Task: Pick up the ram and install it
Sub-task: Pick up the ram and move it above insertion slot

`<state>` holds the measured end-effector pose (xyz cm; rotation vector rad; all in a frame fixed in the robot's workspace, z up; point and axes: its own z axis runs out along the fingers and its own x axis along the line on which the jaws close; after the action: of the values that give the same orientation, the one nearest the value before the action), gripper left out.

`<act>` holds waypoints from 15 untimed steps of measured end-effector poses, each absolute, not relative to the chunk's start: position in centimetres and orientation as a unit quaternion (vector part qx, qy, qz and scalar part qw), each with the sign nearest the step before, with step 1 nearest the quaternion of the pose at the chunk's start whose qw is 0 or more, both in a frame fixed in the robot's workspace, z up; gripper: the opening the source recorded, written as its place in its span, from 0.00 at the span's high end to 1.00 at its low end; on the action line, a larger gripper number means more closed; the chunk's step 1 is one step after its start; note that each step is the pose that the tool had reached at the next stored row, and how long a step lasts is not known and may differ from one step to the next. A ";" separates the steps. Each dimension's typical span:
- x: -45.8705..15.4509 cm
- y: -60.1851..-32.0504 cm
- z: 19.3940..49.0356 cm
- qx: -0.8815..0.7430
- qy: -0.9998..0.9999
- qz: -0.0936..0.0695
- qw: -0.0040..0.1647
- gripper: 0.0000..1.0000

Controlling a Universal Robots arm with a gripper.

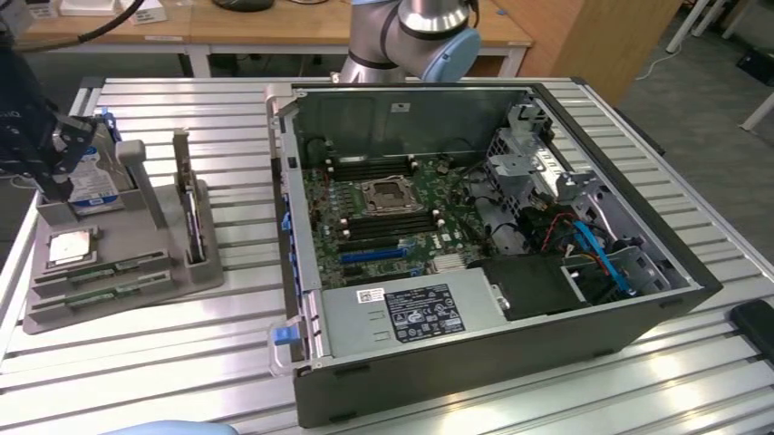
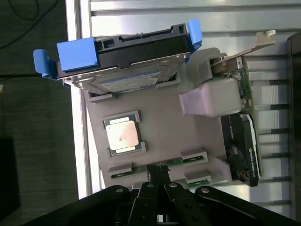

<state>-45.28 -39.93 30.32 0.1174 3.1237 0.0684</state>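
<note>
The ram (image 1: 107,269) is seated in a slot of the grey tray (image 1: 181,283), on the side nearer the silver CPU (image 1: 71,246). Its long axis is laid along the tray's front edge, running from the exterior view's left to the exterior view's right and rising a little toward the right. A second stick (image 1: 103,295) is set parallel to it, just beside it and closer to the tray's edge. In the wrist view only short green stretches of the ram are seen. Its ends are covered by grey clips and its middle is crossed by the fingertips, and the second stick is largely hidden behind the black finger linkages. The gripper (image 2: 158,170) is seen with its fingers pressed together and nothing caught between them, and the ram is left in its slot. In the exterior view the arm (image 1: 31,118) is cut off by the left edge and is held steeply downward over the tray, on the near side of the upright hard drive (image 1: 94,186). Its dark tip stands out against the pale drive, but whether anything is touched cannot be told. A graphics card (image 1: 188,217) is stood on edge at the tray's side. The open computer case (image 1: 484,362) is laid on the slatted table (image 1: 145,381) well apart from the ram, with its motherboard (image 1: 387,217) exposed.
</note>
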 end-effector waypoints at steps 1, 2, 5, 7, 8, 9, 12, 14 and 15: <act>-45.3 -39.9 30.1 0.038 0.999 0.022 0.007 0.90; -45.3 -39.9 30.0 0.038 0.999 0.022 0.007 0.90; -45.3 -39.9 29.4 0.038 0.999 0.022 0.007 0.90; -45.3 -39.9 29.1 0.038 0.999 0.022 0.007 0.90; -45.3 -39.9 29.1 0.037 0.999 0.022 0.007 0.90; -45.3 -39.9 29.1 0.038 0.999 0.022 0.007 0.90; -45.3 -39.9 29.1 0.038 0.999 0.022 0.007 0.90; -45.3 -39.9 29.1 0.038 0.999 0.022 0.007 0.90; -45.3 -39.9 29.1 0.038 0.999 0.022 0.007 0.90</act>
<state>-45.28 -39.93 29.06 0.1174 3.1254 0.0677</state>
